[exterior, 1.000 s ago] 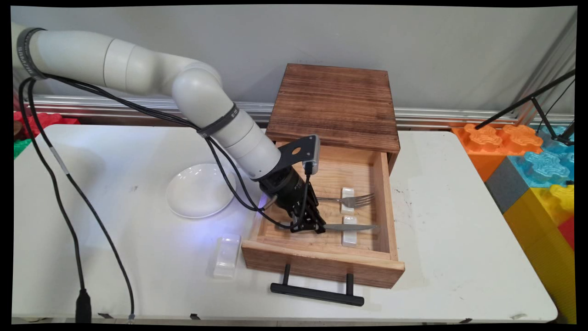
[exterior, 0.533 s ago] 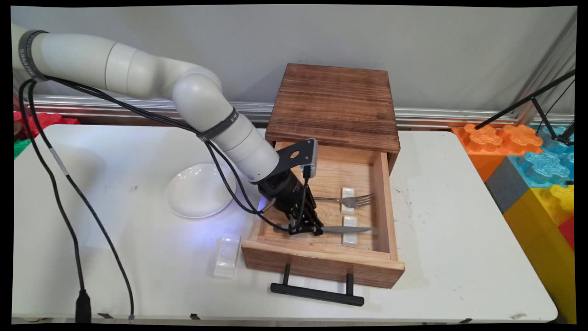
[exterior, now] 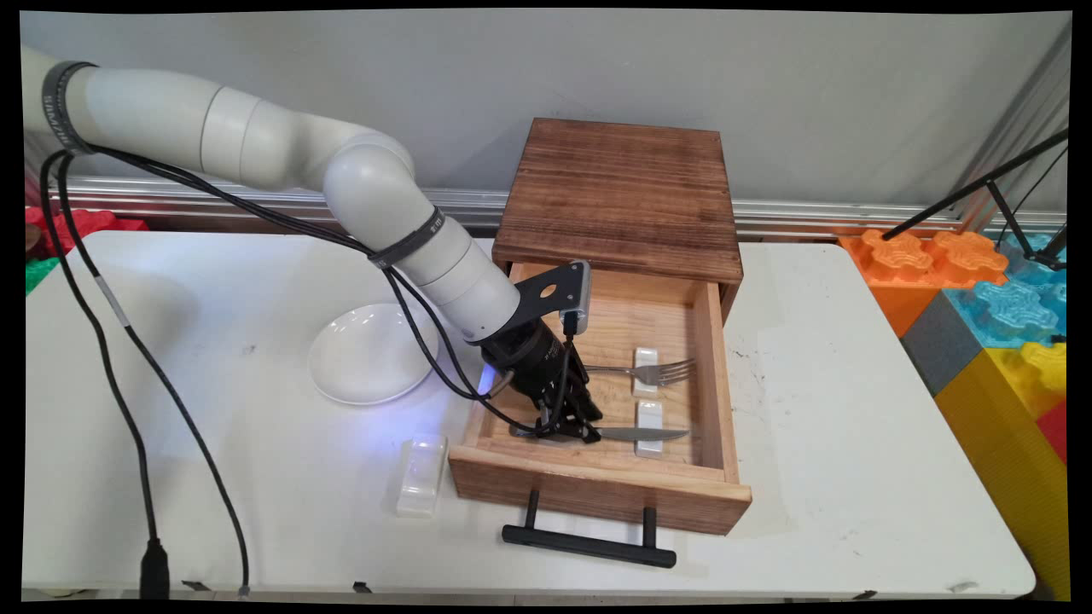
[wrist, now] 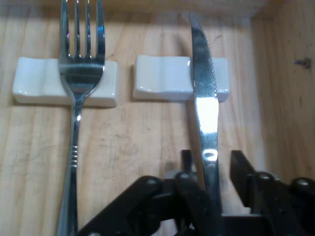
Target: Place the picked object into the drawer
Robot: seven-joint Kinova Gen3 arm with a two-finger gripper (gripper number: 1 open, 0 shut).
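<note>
Arm angled down into open drawer (exterior: pixel 712 375), hand (exterior: pixel 570 431) straddling knife (wrist: pixel 205 105) handle (fingers apart, not clamped)

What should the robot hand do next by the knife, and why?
Probably rise straight up. The knife shifted slightly with the gripper and now lies in the drawer, blade on its rest. The fingers stand apart either side of the handle, so moving sideways could nudge it.
</note>
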